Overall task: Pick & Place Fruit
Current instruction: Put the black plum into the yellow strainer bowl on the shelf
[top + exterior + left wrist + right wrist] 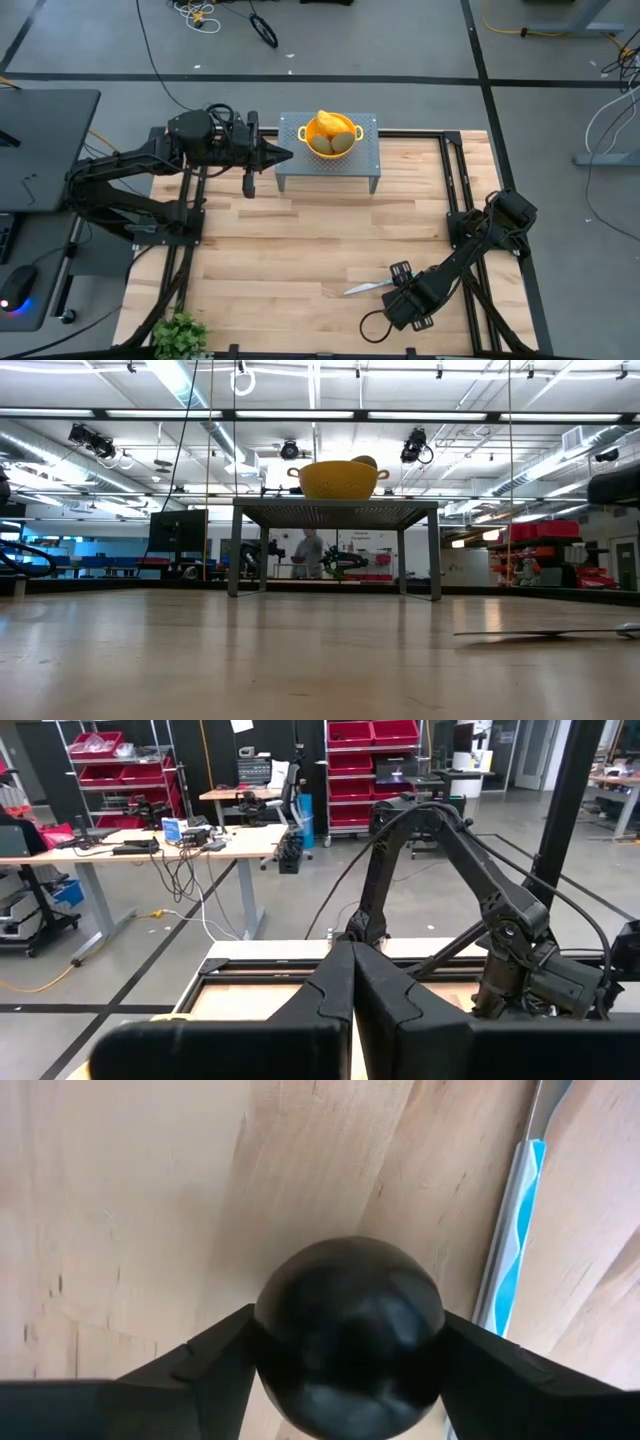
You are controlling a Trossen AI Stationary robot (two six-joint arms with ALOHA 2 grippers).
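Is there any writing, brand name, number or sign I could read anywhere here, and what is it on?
None can be read.
The monitor on a desk in the room shows a display, too small to read.
A white sheet hangs above it, too blurred to read.
The yellow bowl, the knife and the dark round fruit between the right gripper's fingers show no print.

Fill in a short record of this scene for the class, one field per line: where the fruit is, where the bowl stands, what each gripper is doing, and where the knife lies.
Bowl: yellow bowl on the small grey metal stand at the table's far edge
Fruit in bowl: olive-brown ovals and a yellow-orange piece
Right gripper: low over the near right of the table, fingers either side of a dark round fruit
Left gripper: shut, empty, raised beside the stand
Knife: flat on the wood by the right gripper
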